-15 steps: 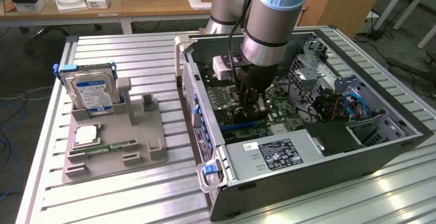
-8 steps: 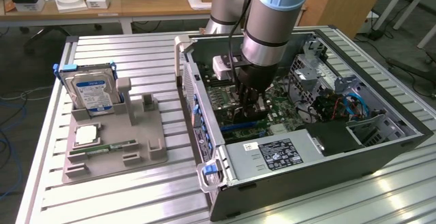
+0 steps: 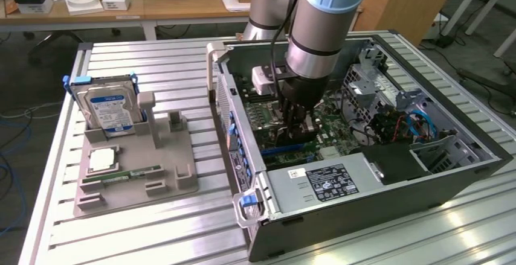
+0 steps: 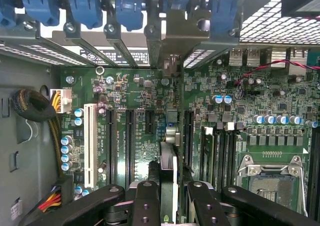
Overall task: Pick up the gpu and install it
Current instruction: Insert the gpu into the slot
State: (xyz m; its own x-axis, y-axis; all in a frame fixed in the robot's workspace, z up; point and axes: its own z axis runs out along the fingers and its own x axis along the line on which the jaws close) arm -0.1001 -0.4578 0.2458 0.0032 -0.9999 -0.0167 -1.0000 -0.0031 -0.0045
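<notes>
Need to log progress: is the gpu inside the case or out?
Inside: the gripper holds the gpu on edge over the motherboard; whether seated, cannot tell.

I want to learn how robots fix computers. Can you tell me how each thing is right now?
gpu: gripped on edge by the tool, inside the case, over the motherboard.
tool: shut on the gpu.
case: lying on its side, open on top.
hard drive: standing upright in the grey holder, outside the case.
RAM stick: standing on its long edge in the grey holder.
</notes>
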